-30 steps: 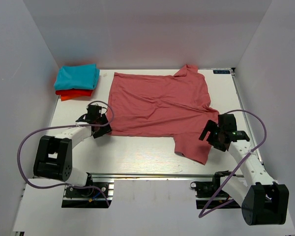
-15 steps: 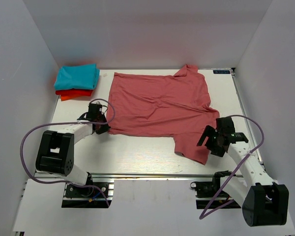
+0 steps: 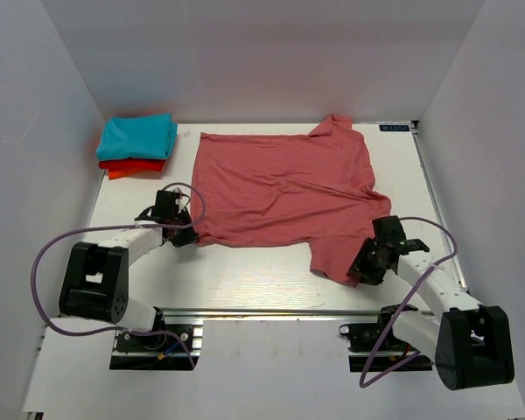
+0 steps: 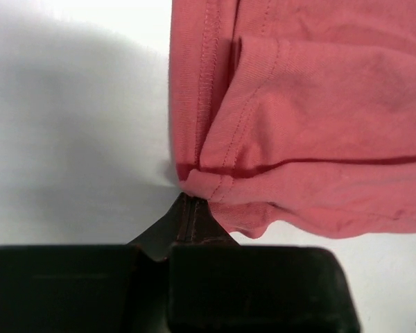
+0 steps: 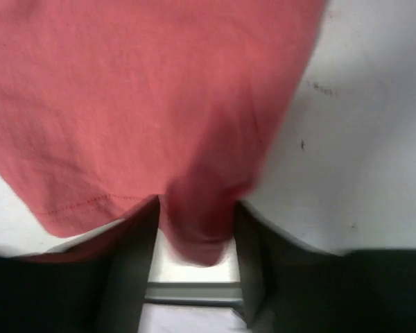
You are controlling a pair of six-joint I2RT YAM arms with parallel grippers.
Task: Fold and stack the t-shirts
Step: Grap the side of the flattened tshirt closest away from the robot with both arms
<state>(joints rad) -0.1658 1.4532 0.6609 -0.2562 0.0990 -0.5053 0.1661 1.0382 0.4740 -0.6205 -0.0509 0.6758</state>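
Left claw [image 4: 191,201] pinches shut on a corner of the pink shirt [image 3: 280,188], ready for folding. Right claw [image 5: 196,236] stands half open around the sleeve [image 5: 159,104].

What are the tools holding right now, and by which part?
Left tool pinches the pink t-shirt by its hem corner. Right tool straddles the sleeve edge, not clamped.

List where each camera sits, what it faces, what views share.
Top external: above and behind the robot, looking down at the table; left arm and right arm show.
Left wrist: on its arm, facing a corner of the pink t-shirt pinched in the left gripper.
Right wrist: on its arm, facing that shirt's sleeve inside the open right gripper.
Shared: all three see the pink t-shirt.
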